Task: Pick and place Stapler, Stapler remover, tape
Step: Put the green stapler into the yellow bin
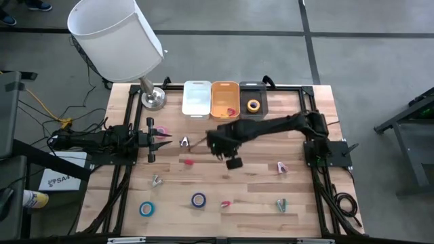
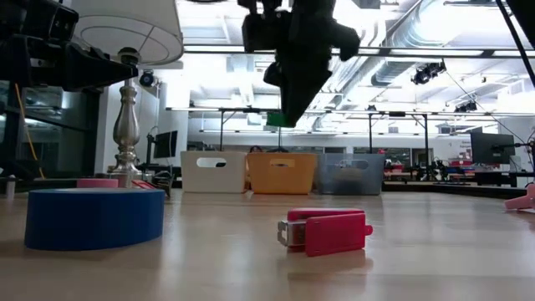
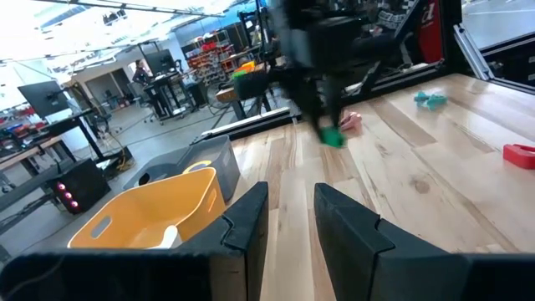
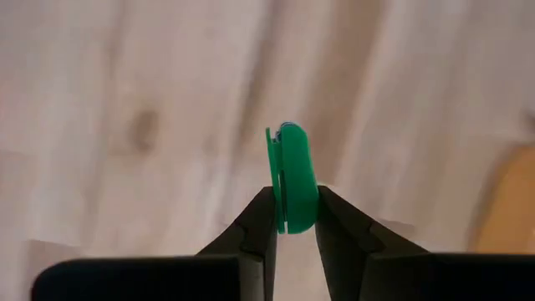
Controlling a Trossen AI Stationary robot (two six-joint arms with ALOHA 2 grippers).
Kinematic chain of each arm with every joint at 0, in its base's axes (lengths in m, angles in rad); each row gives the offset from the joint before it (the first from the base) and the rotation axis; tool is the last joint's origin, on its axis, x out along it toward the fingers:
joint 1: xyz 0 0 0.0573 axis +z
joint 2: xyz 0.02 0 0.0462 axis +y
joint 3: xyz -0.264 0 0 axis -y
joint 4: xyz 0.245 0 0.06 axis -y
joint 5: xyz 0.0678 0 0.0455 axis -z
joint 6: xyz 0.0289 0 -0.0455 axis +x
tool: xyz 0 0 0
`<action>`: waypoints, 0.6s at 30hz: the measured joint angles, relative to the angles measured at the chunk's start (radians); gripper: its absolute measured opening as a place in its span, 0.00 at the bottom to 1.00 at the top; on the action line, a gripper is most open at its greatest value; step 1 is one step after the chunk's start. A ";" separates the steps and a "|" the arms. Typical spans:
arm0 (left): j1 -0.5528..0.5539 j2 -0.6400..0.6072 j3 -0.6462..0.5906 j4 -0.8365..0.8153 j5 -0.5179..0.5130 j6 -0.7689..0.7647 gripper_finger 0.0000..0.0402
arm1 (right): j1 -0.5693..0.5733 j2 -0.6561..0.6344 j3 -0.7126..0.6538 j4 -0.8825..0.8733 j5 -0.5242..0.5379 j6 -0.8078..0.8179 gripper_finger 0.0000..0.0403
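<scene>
Green stapler (image 4: 291, 177) pinched in right tool (image 4: 292, 219), above table (image 4: 125, 100); left tool (image 3: 288, 219) narrow.

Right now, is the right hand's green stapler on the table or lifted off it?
Lifted: the right hand pinches the green stapler above the table, clear of the wood.

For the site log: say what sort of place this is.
Probably a robotics lab or workshop: a wooden table fenced by a black frame, exposed ceiling ducts above, and workbenches with monitors in the open room behind.
</scene>
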 joint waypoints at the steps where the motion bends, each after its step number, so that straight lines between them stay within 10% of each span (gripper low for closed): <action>1: 0.000 0.000 0.000 0.000 0.000 0.000 0.24 | -0.020 -0.007 0.000 -0.005 0.011 -0.014 0.14; 18: 0.000 0.000 0.000 0.000 0.000 0.000 0.24 | -0.346 -0.057 0.000 0.059 0.094 0.029 0.14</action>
